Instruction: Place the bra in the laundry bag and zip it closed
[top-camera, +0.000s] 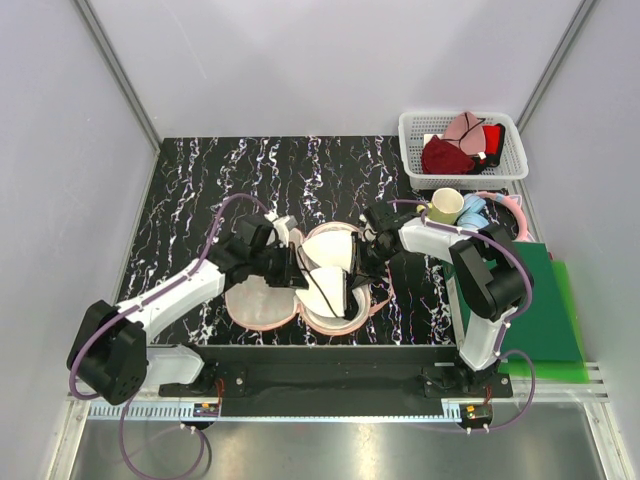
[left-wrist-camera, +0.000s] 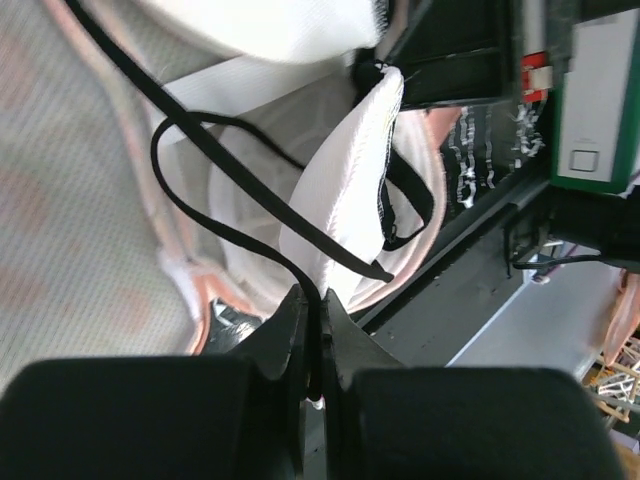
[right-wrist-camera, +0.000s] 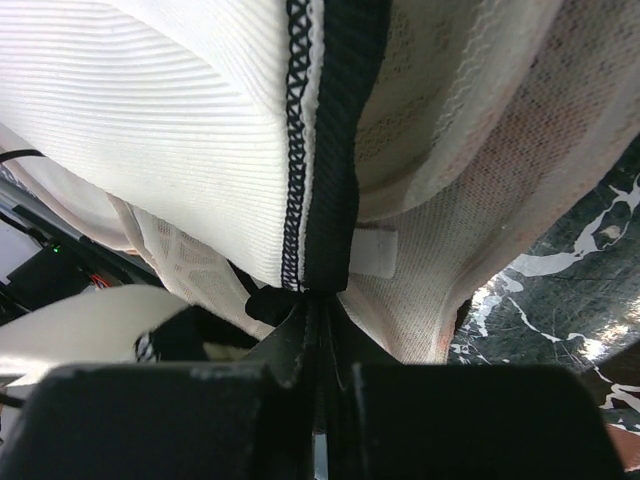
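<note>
your left gripper (left-wrist-camera: 313, 312) pinching thin black strap of bra (left-wrist-camera: 345, 170), fingers pressed together on it. your right gripper (right-wrist-camera: 322, 318) clamped on bra's black trim. bra's white cups over right lobe of open laundry bag (top-camera: 255, 302), mid table (top-camera: 200, 190); left lobe shows pale lining.

Both arms are built alike: the left arm (top-camera: 175, 293) and right arm (top-camera: 480, 338) have smooth white link shells between bulky black joint housings. A thin purple cable (top-camera: 214, 228) loops along each. Their jaws are plain matte-black wedges.
</note>
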